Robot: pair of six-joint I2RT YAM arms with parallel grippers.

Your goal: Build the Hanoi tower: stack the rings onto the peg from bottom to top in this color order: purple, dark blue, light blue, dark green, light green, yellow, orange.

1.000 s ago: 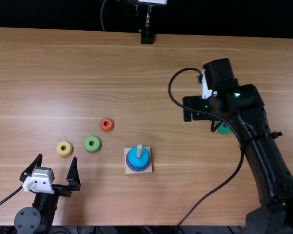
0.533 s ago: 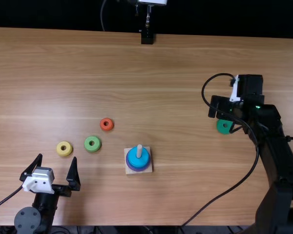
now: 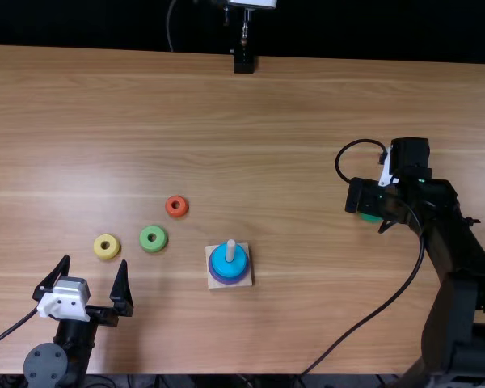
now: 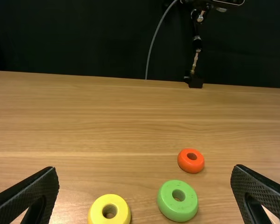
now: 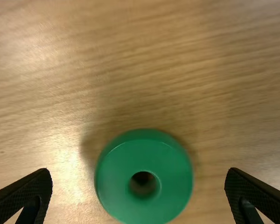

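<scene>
My right gripper (image 3: 370,196) is low over the dark green ring (image 3: 369,217), partly covering it in the top view. In the right wrist view that ring (image 5: 143,177) lies flat between the spread fingers of the gripper (image 5: 139,172), touching neither. On the square wooden base (image 3: 246,282), a light blue ring (image 3: 229,263) tops the stack around the upright peg (image 3: 230,251), with a purple ring (image 3: 229,281) lower down. My left gripper (image 3: 94,261) stands open near the yellow ring (image 3: 107,246); its wrist view shows the gripper (image 4: 145,170) holding nothing.
Left of the base lie the light green ring (image 3: 153,238) and the orange ring (image 3: 176,206) on the table (image 3: 226,145). A black mount (image 3: 243,63) stands at the far edge. The right arm's cable loops over the table's right half.
The right arm has swung right and then come back slightly nearer the table's front edge, its gripper now covering more of the dark green ring. The left arm and the stack are unchanged.
</scene>
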